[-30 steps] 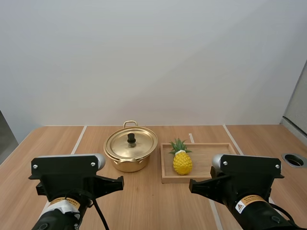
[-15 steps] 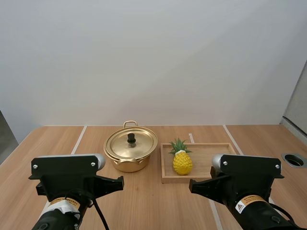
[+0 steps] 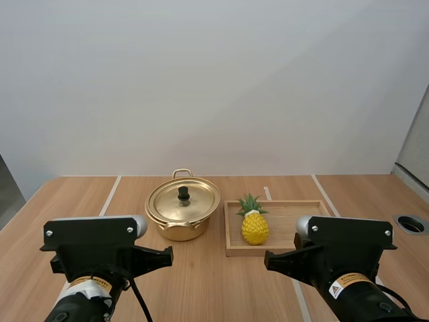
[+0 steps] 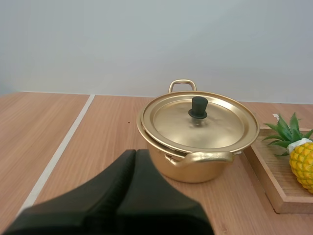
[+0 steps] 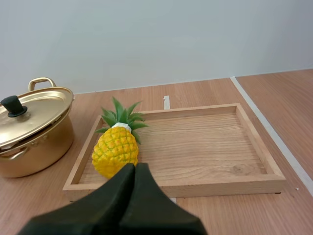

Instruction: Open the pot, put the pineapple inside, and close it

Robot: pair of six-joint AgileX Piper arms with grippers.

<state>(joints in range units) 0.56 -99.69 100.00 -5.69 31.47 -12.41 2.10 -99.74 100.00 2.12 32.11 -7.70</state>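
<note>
**High view:** the camera is sitting high behind the near end of the table (image 3: 221, 282), looking forward and down. The pot (image 3: 183, 213) is lying at 12 o'clock and the tray (image 3: 295, 209) at 1 o'clock, both well off.

**Left wrist view:** the camera is riding low behind the left gripper (image 4: 135, 154), facing the pot close ahead, with the pineapple (image 4: 303, 164) at 2 o'clock.

**Right wrist view:** the camera is looking over the right gripper (image 5: 135, 166) at the tray close ahead, with the pot at 10 o'clock.

All three views are sharing the pot, the pineapple and the tray's left edge.
</note>
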